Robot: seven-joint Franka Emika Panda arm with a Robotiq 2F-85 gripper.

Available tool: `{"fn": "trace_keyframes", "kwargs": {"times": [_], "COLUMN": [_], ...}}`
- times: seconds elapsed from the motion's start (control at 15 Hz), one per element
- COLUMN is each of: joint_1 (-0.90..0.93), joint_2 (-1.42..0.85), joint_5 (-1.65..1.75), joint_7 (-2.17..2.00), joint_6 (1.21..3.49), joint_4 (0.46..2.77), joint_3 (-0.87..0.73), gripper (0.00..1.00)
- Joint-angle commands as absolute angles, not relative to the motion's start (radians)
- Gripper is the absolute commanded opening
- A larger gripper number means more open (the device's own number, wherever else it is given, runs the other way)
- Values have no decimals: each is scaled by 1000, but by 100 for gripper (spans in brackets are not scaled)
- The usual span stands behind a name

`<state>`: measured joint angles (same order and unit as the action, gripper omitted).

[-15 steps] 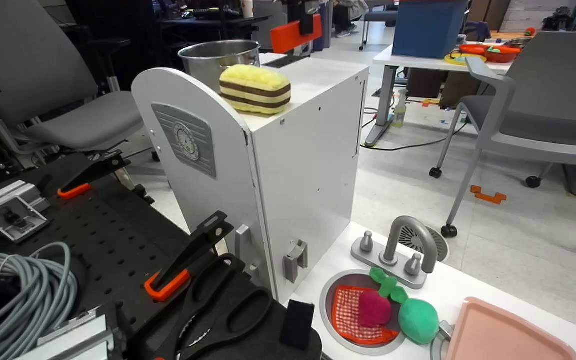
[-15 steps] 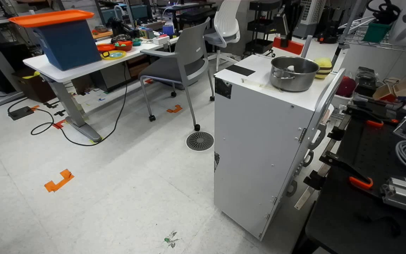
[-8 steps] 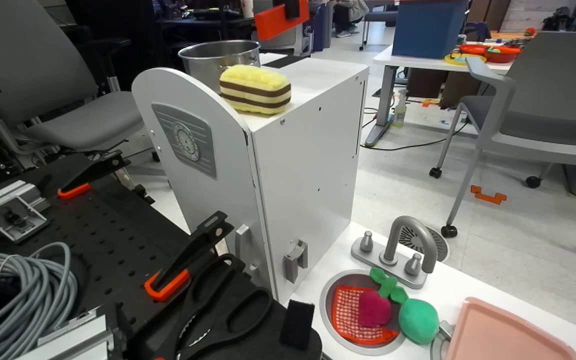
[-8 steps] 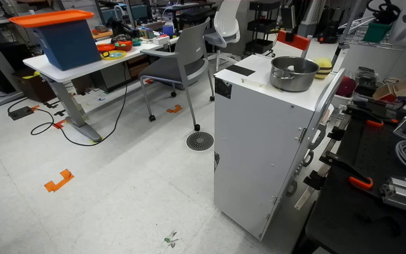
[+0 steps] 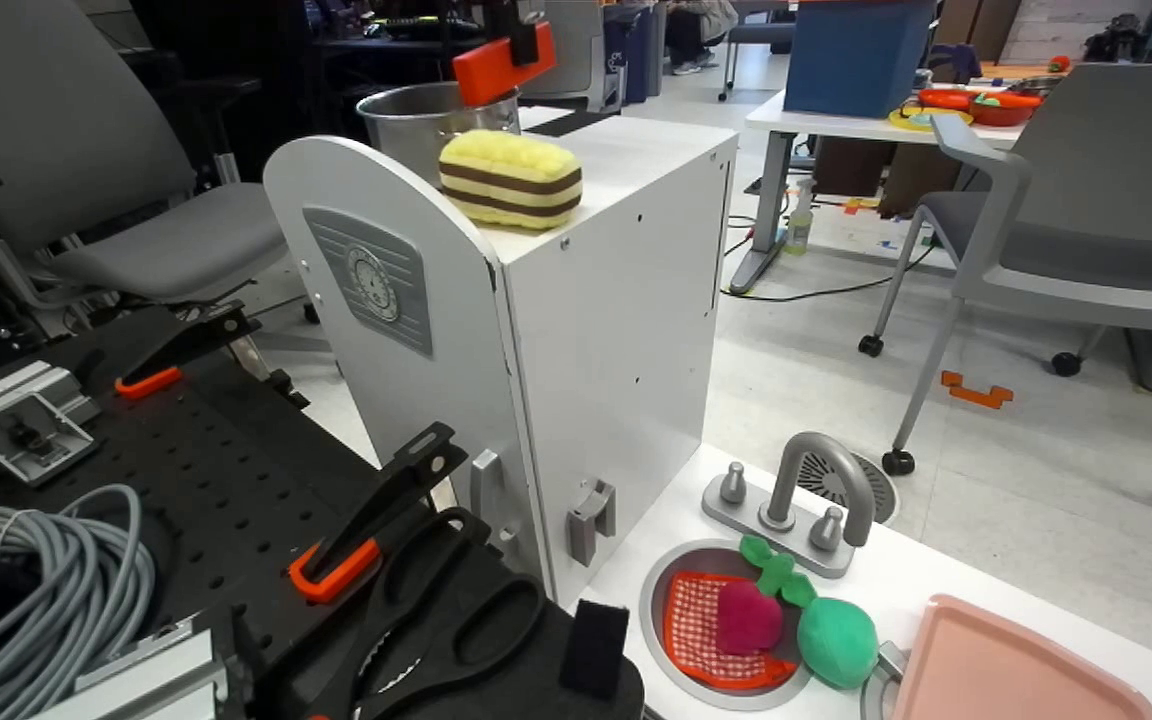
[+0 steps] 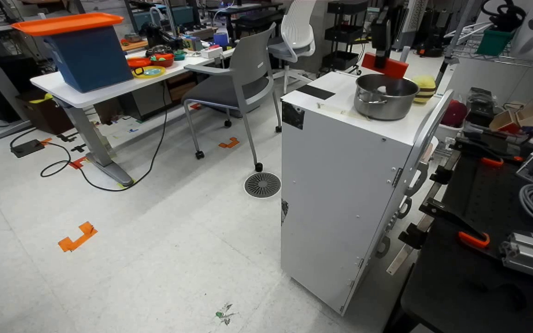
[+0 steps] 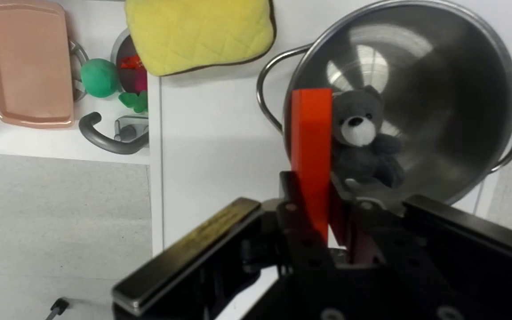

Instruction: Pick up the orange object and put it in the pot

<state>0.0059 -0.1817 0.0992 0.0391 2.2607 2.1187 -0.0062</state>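
Orange object point(image 5: 489, 75) has moved sideways; pot point(image 6: 383, 106) unmoved.

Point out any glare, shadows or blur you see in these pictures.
In the wrist view, bright reflections glare inside the pot, a soft shadow lies beside the yellow plush, and the end effector looks dark and slightly blurred in the foreground; in an exterior view, soft grey shading falls across the floor.

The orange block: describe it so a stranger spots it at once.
In both exterior views, find the white cabinet, then the metal pot on its top. Near the pot's rim the black gripper holds the orange block, a long red-orange piece. Plain flat faces set it apart from the grey toy bear in the pot and the striped yellow plush beside the pot.
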Motion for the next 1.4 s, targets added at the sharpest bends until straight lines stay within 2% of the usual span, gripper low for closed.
{"fn": "trace_keyframes", "kwargs": {"times": [0.0, 1.0, 1.07, 1.13, 1.33], "joint_1": [16, 21, 21, 21, 21], "joint_2": [-120, -77, -77, -75, -75], "joint_5": [116, 100, 100, 99, 99], "joint_7": [69, 175, 179, 182, 188], "joint_6": [2291, 2291, 2288, 2288, 2290], "joint_4": [2179, 2238, 2239, 2242, 2245], "joint_3": [8, 37, 39, 40, 42], "gripper": [5, 5, 43, 44, 64]}}
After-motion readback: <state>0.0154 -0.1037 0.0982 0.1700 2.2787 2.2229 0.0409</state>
